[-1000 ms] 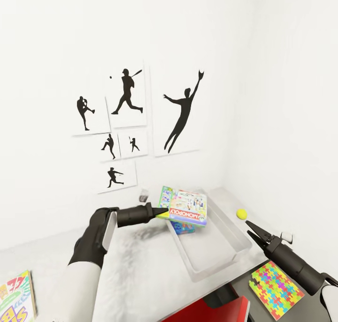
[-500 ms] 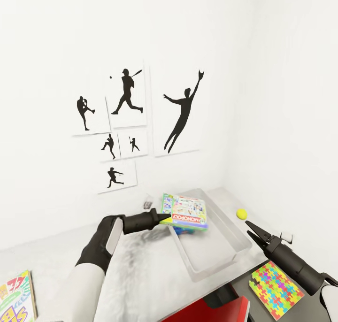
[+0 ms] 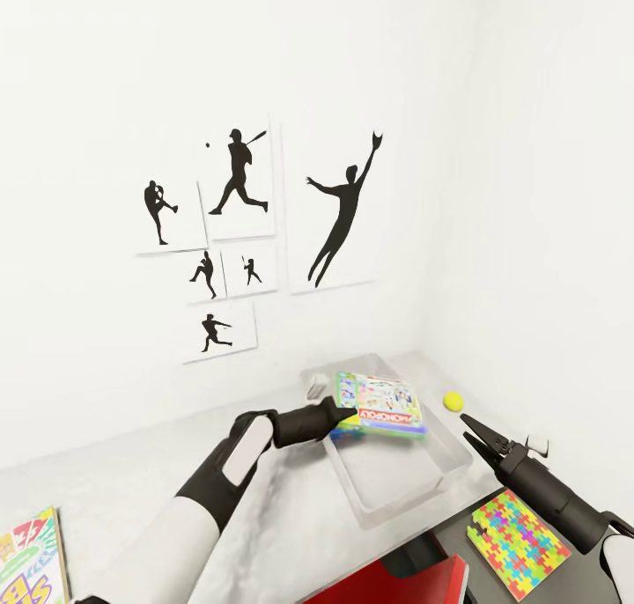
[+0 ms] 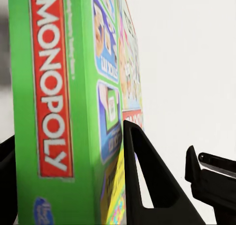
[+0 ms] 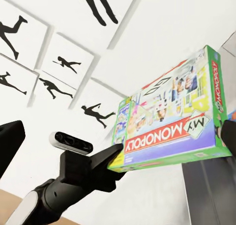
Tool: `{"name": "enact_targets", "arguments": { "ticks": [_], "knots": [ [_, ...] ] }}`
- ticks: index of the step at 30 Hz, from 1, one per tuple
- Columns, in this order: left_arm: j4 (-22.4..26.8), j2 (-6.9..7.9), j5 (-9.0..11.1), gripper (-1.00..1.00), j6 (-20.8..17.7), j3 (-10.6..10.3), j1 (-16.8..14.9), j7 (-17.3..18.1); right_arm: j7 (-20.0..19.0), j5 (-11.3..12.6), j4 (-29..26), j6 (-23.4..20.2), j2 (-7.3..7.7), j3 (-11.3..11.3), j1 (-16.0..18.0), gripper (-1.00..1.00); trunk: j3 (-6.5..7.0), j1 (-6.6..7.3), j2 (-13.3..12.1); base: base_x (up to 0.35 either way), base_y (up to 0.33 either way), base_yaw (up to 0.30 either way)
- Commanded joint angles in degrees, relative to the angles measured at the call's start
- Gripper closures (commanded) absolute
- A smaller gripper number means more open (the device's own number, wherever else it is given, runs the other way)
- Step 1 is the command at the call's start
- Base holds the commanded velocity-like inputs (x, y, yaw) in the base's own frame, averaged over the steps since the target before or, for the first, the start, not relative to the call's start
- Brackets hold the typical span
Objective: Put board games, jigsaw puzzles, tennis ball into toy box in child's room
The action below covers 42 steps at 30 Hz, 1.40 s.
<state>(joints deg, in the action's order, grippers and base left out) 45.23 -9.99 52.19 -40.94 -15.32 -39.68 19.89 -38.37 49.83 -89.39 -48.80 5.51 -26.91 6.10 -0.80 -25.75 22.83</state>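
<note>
"MONOPOLY" is showing in white letters on a red band along the green edge of the game box (image 4: 54, 87), and "MY MONOPOLY" is reading across the box's lid (image 5: 169, 122) in the right wrist view. Far left of that box in the head view, a second box (image 3: 33, 556) is showing large purple letters, cut off and unreadable.
</note>
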Motion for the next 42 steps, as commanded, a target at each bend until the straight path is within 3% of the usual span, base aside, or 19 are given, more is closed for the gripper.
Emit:
{"name": "enact_targets", "arguments": {
  "ticks": [1,7,12,14,17,21,28,36,42],
  "knots": [
    [0.05,-0.01,0.85,1.0,0.08,-0.4,-0.04,-0.93,-0.17,0.02,0.01,-0.33,0.0,-0.08,0.05,-1.0,-0.08,-0.03,0.09,0.0,0.0,0.0],
    [0.16,-0.01,3.19,1.0,2.8,-3.64,-0.04,-4.8,-1.14,0.01,0.0,-0.33,0.03,-0.08,0.05,-1.0,-0.08,-0.03,0.09,0.0,0.0,0.0],
    [-0.01,-0.01,6.22,1.0,6.08,-9.13,-0.04,-5.5,-1.88,0.01,0.0,-0.33,0.01,-0.08,0.05,-1.0,-0.08,-0.03,0.09,0.0,0.0,0.0],
    [-0.04,-0.01,10.28,1.0,7.78,-12.93,-0.04,-7.33,-2.36,0.0,-0.03,-0.33,0.02,-0.08,0.05,-1.0,-0.08,-0.03,0.09,0.0,0.0,0.0],
    [0.07,-0.01,13.87,1.0,8.71,-14.92,-0.04,-9.75,-2.63,0.0,-0.03,-0.33,0.03,-0.08,0.05,-1.0,-0.08,-0.03,0.09,0.0,0.0,0.0],
    [0.18,-0.01,15.78,1.0,10.98,-17.38,-0.04,-11.73,-2.73,0.0,-0.01,-0.33,0.03,-0.14,0.05,-1.0,-0.08,-0.03,0.09,0.0,0.0,0.0],
    [0.2,-0.01,16.47,1.0,13.42,-18.47,-0.04,-12.7,-2.76,0.0,0.0,-0.33,0.03,-0.16,0.04,-1.0,-0.08,-0.03,0.09,0.0,0.0,0.0],
    [0.28,-0.01,16.88,1.0,17.22,-19.59,-0.04,-18.68,-2.76,0.0,0.0,-0.33,0.03,-0.16,0.01,-1.0,-0.29,-0.03,0.09,0.0,0.0,0.0],
    [0.98,-0.01,17.36,1.0,18.0,-20.57,-0.05,-19.82,-2.76,0.0,0.0,-0.33,0.03,-0.16,0.03,-1.0,-0.77,-0.03,0.09,0.0,0.0,0.0]
  ]
}}
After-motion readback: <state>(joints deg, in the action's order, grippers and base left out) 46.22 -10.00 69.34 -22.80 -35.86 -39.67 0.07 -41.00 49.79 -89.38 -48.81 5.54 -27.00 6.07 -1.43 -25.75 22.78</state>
